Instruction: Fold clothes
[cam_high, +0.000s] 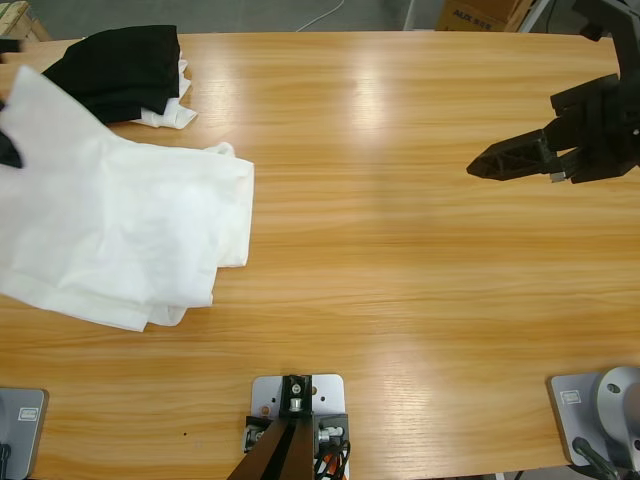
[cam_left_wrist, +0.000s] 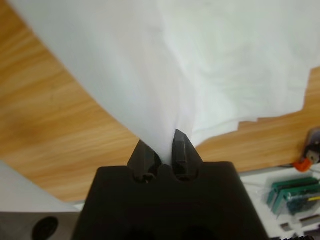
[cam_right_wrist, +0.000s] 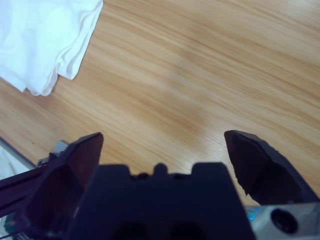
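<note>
The wooden surface (cam_high: 400, 200) is one, and most of it lies bare between the two pincers. On it is one white T-shirt (cam_high: 110, 230), the garment to be folded, bunched and layered; a fold of it rises straight into the left pincer (cam_left_wrist: 164, 150), whose jaws are clenched on a thin pinch of cloth. Beyond that pincer, one small black folded garment (cam_high: 115, 70) rests on a strip of white cloth.

The grip looks slight, so a quick pull could slide the thin fabric out. Since the shirt is doubled on itself, lifting from one point may drag the lower layers into a worse heap or sweep them against the black bundle.

The right pincer (cam_high: 515, 158), one of two, hangs released, jaws wide, well apart from the shirt, with only bare wood ahead of it.
</note>
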